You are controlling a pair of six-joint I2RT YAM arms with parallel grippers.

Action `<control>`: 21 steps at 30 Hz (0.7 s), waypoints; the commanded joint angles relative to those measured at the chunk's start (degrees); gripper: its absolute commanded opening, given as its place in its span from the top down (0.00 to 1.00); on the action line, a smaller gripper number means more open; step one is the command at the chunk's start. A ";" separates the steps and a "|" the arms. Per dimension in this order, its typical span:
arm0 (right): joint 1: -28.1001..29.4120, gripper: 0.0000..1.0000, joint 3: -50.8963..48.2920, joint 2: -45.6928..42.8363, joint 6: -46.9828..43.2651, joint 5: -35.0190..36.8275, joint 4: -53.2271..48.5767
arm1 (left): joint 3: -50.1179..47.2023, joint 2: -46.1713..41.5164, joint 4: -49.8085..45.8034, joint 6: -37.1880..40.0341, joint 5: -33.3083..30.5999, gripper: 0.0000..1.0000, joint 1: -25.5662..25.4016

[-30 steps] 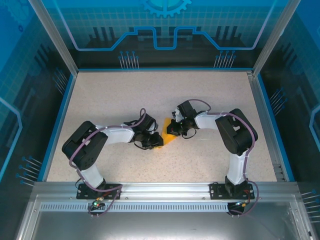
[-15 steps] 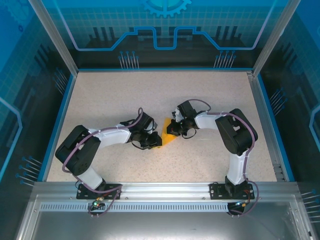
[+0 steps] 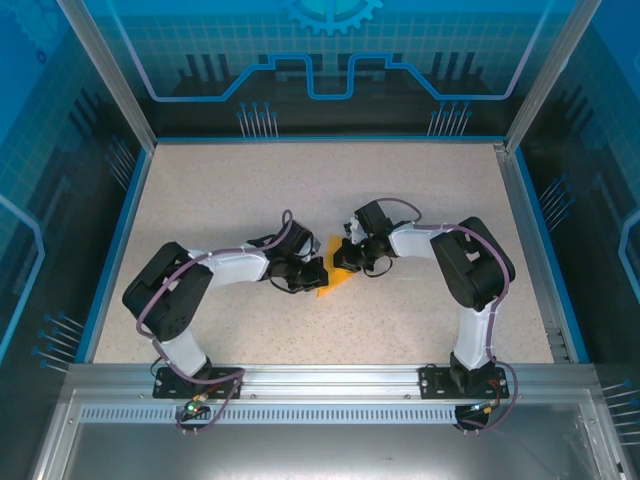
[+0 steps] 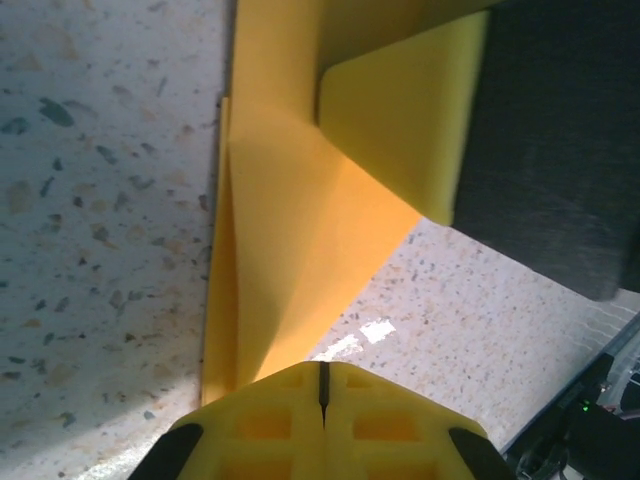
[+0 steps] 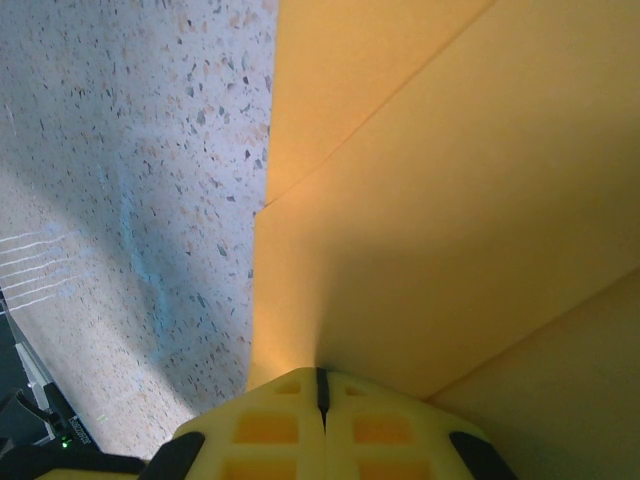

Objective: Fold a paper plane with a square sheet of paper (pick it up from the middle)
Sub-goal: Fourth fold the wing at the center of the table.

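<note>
Roughly at the middle of the speckled table [image 3: 420,180], the paper [image 3: 336,281] sits between the two arms as a small, angular, orange-yellow shape, already partly folded. The left arm [image 3: 230,265] reaches in from the left and the right arm [image 3: 425,242] from the right, and their tips nearly meet over the paper. The left jaws are fully closed: in the left wrist view the yellow pads [image 4: 270,425] meet along a thin seam, and the paper runs beneath the left one, beside that seam, not pinched between them. From there it widens away in overlapping layers with sharp creases, its long left edge close to the table. The yellow finger and dark block [image 4: 550,140] at the upper right are part of the right gripper, over the paper. The right jaws are closed tightly on the paper: in the right wrist view the pads [image 5: 270,430] press together, with the sheet spreading out from between them and one diagonal crease crossing it. Whether the paper rests on the table or is lifted slightly off it, I cannot tell.
</note>
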 commanded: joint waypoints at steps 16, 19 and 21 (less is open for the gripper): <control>0.47 0.98 -0.37 -5.06 -4.30 5.70 -2.97 | -6.08 1.41 -1.06 1.30 -4.13 1.00 0.31; 2.00 0.98 -1.49 -8.11 -4.78 3.44 -0.86 | -6.56 1.40 -0.57 1.14 -3.96 1.00 0.26; 3.10 0.98 -2.14 -8.73 -4.61 2.92 -0.50 | -6.74 1.35 -0.33 1.13 -3.87 1.00 0.18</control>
